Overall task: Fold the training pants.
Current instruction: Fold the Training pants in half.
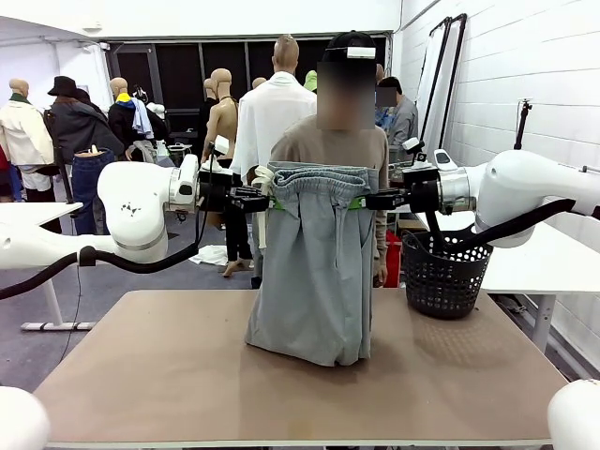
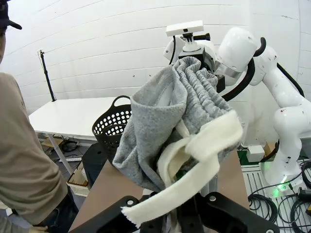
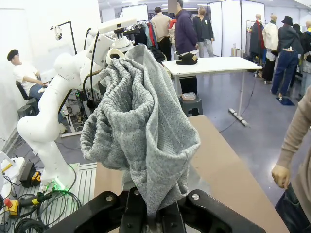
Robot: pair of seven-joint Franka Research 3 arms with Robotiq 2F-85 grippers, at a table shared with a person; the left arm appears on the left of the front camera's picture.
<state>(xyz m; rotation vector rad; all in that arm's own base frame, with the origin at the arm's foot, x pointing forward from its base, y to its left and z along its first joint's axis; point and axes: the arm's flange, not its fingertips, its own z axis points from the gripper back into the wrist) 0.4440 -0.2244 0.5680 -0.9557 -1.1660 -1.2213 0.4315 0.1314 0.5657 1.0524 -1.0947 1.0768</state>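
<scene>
I'm holding the light grey jersey training pants (image 1: pixel 314 272) up by the waistband, left gripper (image 1: pixel 265 200) and right gripper (image 1: pixel 367 200) jaws both pinching it, hem touching the brown table (image 1: pixel 141 375).

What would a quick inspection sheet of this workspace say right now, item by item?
Surface: brown table, bare around the garment.
Job's things: grey training pants hang by the waistband between both arms, leg ends resting on the table.
Clutter: black basket at the table's right edge.
Grippers: left gripper and right gripper each shut on a waistband corner.
Cables: black hoses along both arms.
Surroundings: person standing behind the pants; white tables at both sides.
</scene>
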